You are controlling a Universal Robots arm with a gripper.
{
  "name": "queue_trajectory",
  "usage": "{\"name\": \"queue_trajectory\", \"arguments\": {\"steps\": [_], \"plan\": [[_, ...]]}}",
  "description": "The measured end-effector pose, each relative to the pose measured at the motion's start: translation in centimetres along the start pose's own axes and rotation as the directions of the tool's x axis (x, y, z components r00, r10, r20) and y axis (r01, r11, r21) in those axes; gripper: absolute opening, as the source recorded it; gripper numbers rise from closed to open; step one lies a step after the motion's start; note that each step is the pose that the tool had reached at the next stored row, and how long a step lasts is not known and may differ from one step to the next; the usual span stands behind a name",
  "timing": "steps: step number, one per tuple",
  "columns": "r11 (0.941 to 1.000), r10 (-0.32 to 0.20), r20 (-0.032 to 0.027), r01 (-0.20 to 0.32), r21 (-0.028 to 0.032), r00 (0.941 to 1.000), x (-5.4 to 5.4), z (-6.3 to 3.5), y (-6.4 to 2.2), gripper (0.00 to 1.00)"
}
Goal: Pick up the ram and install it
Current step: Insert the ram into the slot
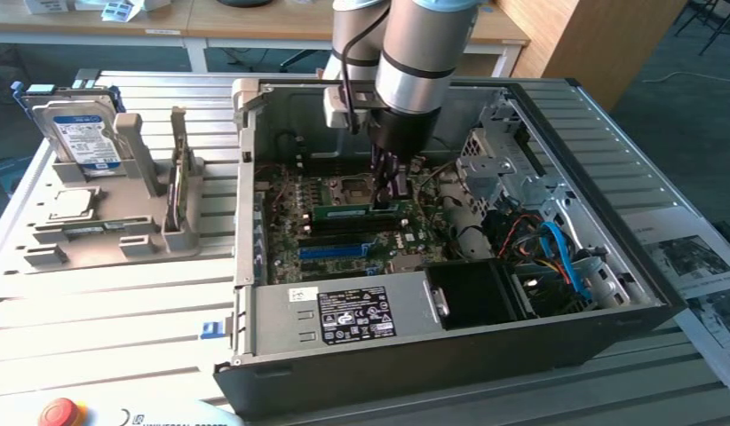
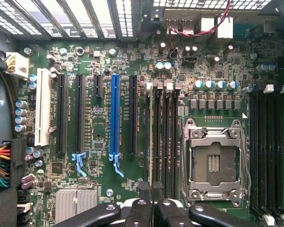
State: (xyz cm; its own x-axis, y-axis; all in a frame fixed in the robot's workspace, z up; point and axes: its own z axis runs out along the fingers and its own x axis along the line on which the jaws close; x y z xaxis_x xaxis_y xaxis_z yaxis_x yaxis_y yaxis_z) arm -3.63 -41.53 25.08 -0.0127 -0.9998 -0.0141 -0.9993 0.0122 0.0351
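The nearly closed claw is clamped on the ram. The ram should be kept level and pressed evenly into its slot.

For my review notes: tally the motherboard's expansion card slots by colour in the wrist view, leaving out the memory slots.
White slot: 1
Black slots: 4
Blue slot: 1
Total: 6

End effector closed, pointing down

Open-topped case — drive cage beside slots
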Motion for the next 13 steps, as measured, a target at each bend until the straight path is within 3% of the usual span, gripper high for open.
{"name": "queue_trajectory", "arguments": {"steps": [2, 13], "plan": [[1.0, 0.0, 0.0, 0.0, 0.0024, 1.0, 0.0, 0.0, 0.04, 0.12], [1.0, 0.0, 0.0, 0.0, 0.0026, 1.0, 0.0, 0.19, 0.04, 0.12]]}}
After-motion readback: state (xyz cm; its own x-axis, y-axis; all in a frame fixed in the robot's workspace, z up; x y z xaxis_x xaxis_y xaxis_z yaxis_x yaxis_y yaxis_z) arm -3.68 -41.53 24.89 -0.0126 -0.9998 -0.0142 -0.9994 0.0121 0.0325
